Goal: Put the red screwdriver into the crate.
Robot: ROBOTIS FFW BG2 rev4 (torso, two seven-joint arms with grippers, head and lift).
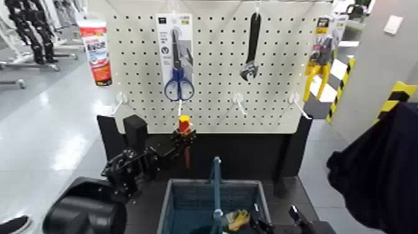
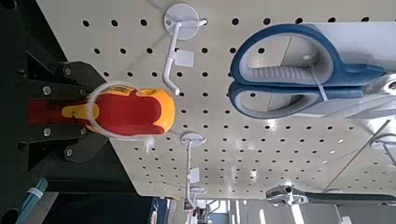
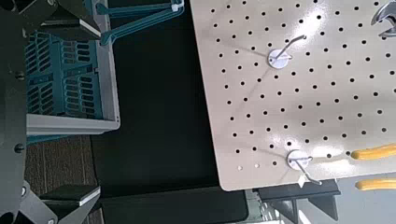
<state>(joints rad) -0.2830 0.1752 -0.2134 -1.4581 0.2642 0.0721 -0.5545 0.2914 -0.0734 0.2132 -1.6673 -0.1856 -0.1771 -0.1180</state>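
The red screwdriver (image 1: pixel 185 125), red handle with yellow bands, stands upright just in front of the pegboard's lower edge, below the scissors. My left gripper (image 1: pixel 183 142) is shut on it. The left wrist view shows the red and yellow handle (image 2: pixel 131 110) sticking out of the fingers (image 2: pixel 58 86), beside an empty hook. The blue-grey crate (image 1: pixel 174 194) with its teal handle (image 1: pixel 216 177) sits low at the centre, below and to the right of the screwdriver. My right gripper (image 1: pixel 277 220) is open, low beside the crate's right side; the crate also shows in the right wrist view (image 3: pixel 65 84).
On the pegboard (image 1: pixel 280 74) hang packaged blue-handled scissors (image 1: pixel 178 62), a black wrench (image 1: pixel 251 50), yellow-handled pliers (image 1: pixel 320 59) and a red-and-white tube (image 1: pixel 96 50). Several hooks are bare. A yellow item (image 1: pixel 237 218) lies in the crate. A person in dark clothing (image 1: pixel 379 168) stands at right.
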